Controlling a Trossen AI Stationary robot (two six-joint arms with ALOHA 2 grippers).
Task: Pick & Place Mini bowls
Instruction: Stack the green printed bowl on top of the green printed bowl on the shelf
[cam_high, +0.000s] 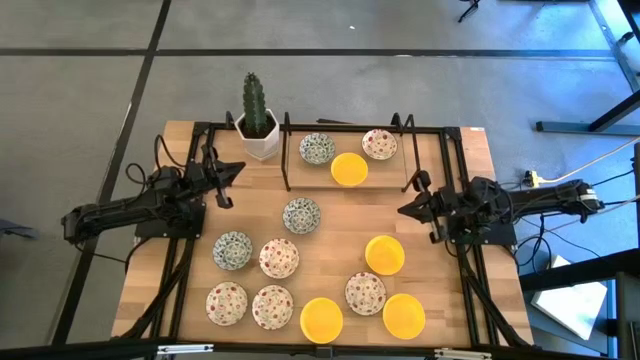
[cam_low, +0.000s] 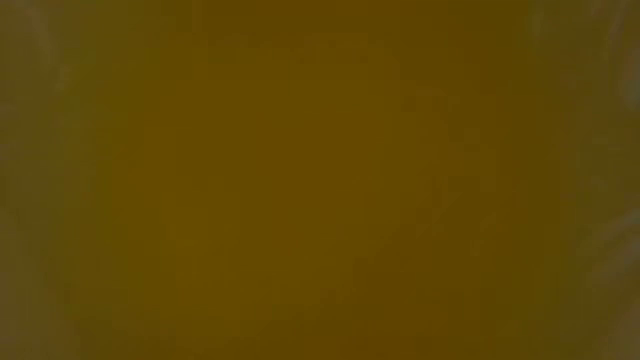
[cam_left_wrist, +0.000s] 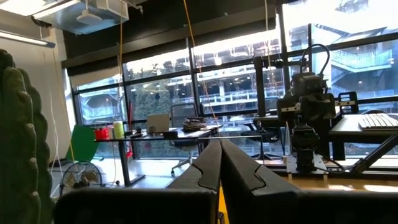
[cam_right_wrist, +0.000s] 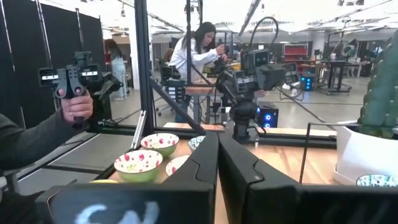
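Across the frame's lower half nine bowls (cam_high: 301, 215) dot the worktop (cam_high: 450, 300), three in the tray (cam_high: 288, 160) above, both grippers (cam_high: 225, 185) (cam_high: 408, 209) pressed together, empty; next, probably opening over one bowl.

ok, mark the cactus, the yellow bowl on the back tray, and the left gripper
cactus (cam_high: 253, 103), high view, on its green stem.
yellow bowl on the back tray (cam_high: 349, 168), high view, on the bowl's middle.
left gripper (cam_high: 238, 167), high view, at its shut fingertips.
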